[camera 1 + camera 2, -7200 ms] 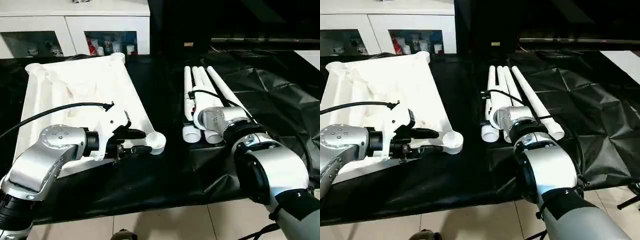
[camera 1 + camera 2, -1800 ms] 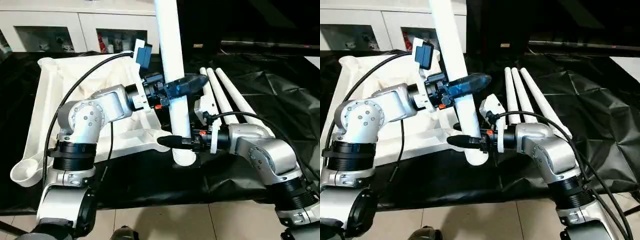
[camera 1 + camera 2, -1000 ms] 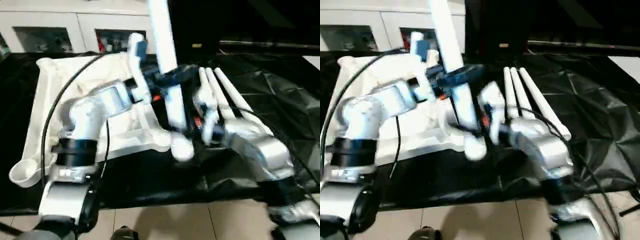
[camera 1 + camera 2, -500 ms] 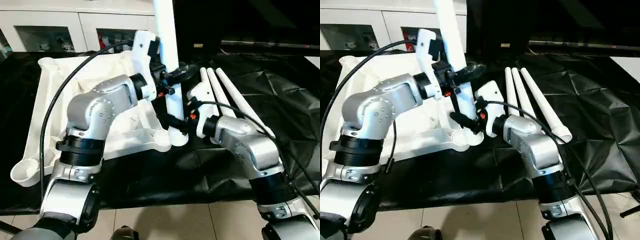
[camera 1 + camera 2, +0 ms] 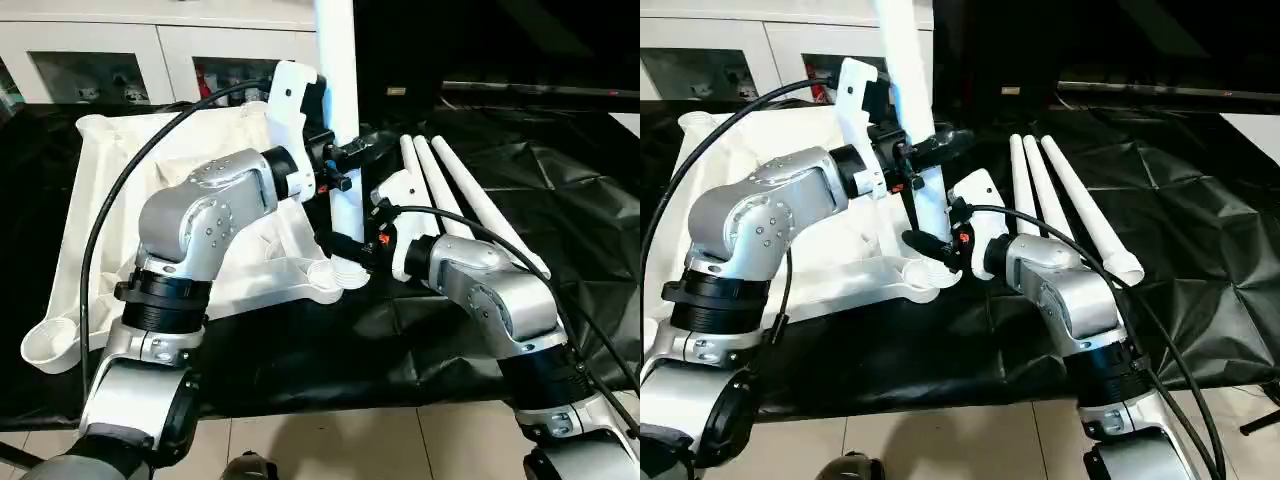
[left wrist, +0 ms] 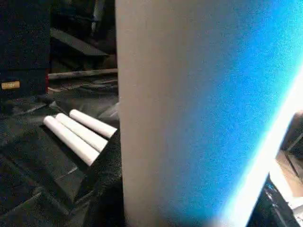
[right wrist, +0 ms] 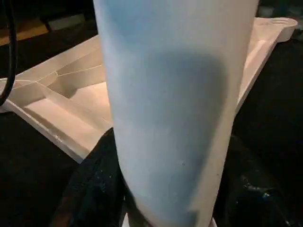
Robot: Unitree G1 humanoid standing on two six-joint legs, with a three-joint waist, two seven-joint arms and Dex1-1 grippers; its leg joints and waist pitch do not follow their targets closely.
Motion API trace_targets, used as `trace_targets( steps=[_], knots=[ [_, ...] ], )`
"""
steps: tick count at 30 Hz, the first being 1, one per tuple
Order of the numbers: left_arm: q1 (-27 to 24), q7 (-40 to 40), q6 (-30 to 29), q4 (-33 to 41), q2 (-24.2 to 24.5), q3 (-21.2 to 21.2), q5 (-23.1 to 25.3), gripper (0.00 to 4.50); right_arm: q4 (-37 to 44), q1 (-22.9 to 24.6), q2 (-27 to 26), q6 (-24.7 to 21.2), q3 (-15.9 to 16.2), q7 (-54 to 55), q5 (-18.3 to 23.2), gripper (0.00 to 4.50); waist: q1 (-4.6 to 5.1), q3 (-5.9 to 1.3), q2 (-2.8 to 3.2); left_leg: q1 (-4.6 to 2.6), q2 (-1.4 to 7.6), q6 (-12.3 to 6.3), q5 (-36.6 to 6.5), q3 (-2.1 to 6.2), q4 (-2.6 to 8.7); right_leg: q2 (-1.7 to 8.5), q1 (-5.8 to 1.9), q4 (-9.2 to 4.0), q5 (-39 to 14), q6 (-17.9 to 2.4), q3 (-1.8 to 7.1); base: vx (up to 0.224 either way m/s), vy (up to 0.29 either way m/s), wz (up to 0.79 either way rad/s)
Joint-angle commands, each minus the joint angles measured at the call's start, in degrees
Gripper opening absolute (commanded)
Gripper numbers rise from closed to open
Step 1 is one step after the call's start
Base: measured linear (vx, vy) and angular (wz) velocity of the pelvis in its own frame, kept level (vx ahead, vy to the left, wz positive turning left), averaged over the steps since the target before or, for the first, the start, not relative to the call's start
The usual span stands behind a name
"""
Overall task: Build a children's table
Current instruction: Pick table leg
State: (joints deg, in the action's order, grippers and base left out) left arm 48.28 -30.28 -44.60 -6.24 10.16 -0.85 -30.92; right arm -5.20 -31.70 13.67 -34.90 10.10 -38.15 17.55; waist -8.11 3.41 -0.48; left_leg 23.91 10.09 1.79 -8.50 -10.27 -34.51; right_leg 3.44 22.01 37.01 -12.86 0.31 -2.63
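The white tabletop (image 5: pixel 130 180) lies ribbed side up on a black sheet at the left. One white leg (image 5: pixel 338 60) stands nearly upright, its lower end at the near right corner socket (image 5: pixel 335 277). My left gripper (image 5: pixel 352 152) is shut on the leg at mid height. My right gripper (image 5: pixel 345 247) is shut on it just above the socket. The leg (image 6: pixel 189 118) stands close before the left wrist camera, and the leg (image 7: pixel 175 94) rises in front of the tabletop (image 7: pixel 61 94) in the right wrist view. Three more legs (image 5: pixel 450 195) lie side by side on the sheet to the right.
A white glass-door cabinet (image 5: pixel 150 60) stands behind the tabletop. The crinkled black sheet (image 5: pixel 560 180) covers the work surface, and its near edge drops to a tiled floor (image 5: pixel 350 450). The near left corner socket (image 5: pixel 45 345) sticks out towards me.
The leg has tipped more upright and its lower end has shifted a little left, from beside the corner socket onto it. Both grippers stay shut on it.
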Motion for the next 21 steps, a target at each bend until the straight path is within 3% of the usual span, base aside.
trace_targets(
  steps=[1,4,5,11,12,16,18,21],
  knots=[
    [0.5,-2.0,-1.8,1.8,-0.2,0.4,-2.4,2.44,0.6,-0.5,0.8,-0.5,-1.6,-0.3,0.8,1.95,0.25,-4.39,-0.09,-2.43,3.00,2.45,-8.9,1.16,3.79,4.85,-2.04,-4.24,-1.9,-10.7,2.51,0.000,0.000,0.00],
    [-0.2,-3.1,-1.2,1.8,-0.4,1.3,-3.4,2.78,1.2,-0.2,1.7,0.2,-1.8,-2.4,1.6,1.93,0.14,-4.40,-0.12,-2.32,3.01,2.10,-8.5,1.17,3.75,4.79,-2.13,-4.13,-0.7,-11.1,2.49,0.000,0.000,0.00],
    [-1.1,-5.5,-3.3,1.4,0.3,2.2,-5.7,2.86,3.1,0.4,3.2,0.1,-2.2,-5.6,3.3,1.93,0.12,-4.45,0.18,-2.39,3.00,2.07,-8.5,1.18,3.69,4.82,-2.08,-4.09,-0.6,-11.1,2.48,0.000,0.000,0.00],
    [-2.1,-8.6,-5.8,2.1,1.4,2.7,-8.5,3.05,5.8,1.2,5.8,-0.7,-2.6,-10.4,5.9,1.93,0.09,-4.40,0.14,-2.43,3.02,1.52,-9.4,1.16,3.66,4.77,-2.19,-4.21,-1.4,-11.6,2.45,0.000,0.000,0.00],
    [-2.1,-8.7,-5.9,2.2,1.4,2.7,-8.7,2.68,6.1,1.4,6.3,-0.8,-2.5,-11.1,6.2,1.93,0.11,-4.38,0.16,-2.40,3.09,1.54,-9.4,1.20,3.72,4.77,-2.20,-4.23,-1.4,-11.6,2.46,0.000,0.000,0.00],
    [-2.1,-8.6,-5.6,1.7,1.2,2.9,-8.7,2.63,6.3,1.3,6.8,-0.7,-2.7,-12.3,6.8,1.93,0.15,-4.35,0.17,-2.44,3.02,1.80,-10.3,1.19,3.74,4.82,-2.16,-4.41,-2.7,-11.8,2.48,0.000,0.000,0.00],
    [-1.7,-7.6,-5.5,0.7,0.5,3.9,-9.0,2.26,6.5,1.3,6.9,-0.6,-2.7,-12.7,7.4,1.92,0.15,-4.37,0.16,-2.44,3.06,1.92,-10.2,1.20,3.71,4.84,-2.19,-4.42,-2.8,-11.8,2.50,0.000,0.000,0.00],
    [-1.2,-7.4,-5.3,-0.1,0.5,4.6,-9.1,2.15,6.7,1.4,7.0,-0.8,-2.8,-13.0,8.1,1.91,0.15,-4.39,-0.02,-2.37,2.97,1.43,-9.7,1.20,3.66,4.74,-2.23,-4.33,-2.0,-11.9,2.44,0.000,0.000,0.00]
  ],
)
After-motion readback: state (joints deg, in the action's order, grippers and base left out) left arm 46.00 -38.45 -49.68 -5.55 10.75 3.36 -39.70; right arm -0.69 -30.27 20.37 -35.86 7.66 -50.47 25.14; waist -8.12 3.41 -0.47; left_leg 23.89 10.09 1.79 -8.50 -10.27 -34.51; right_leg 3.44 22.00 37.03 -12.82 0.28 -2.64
